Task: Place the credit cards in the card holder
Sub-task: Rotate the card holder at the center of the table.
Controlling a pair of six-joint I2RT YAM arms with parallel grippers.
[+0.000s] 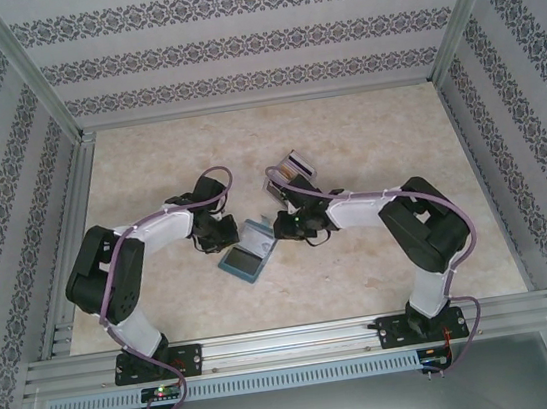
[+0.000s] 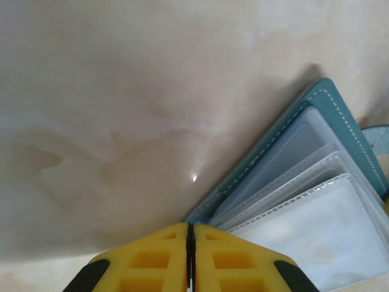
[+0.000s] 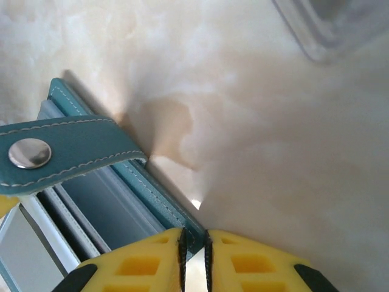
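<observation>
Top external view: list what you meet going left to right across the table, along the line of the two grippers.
left arm → left gripper → card holder → right gripper → right arm

The teal card holder [image 1: 249, 253] lies open on the table [image 1: 397, 148], greyish sleeves [image 2: 316, 201] fanned, snap strap [image 3: 73, 149] sticking out.
</observation>
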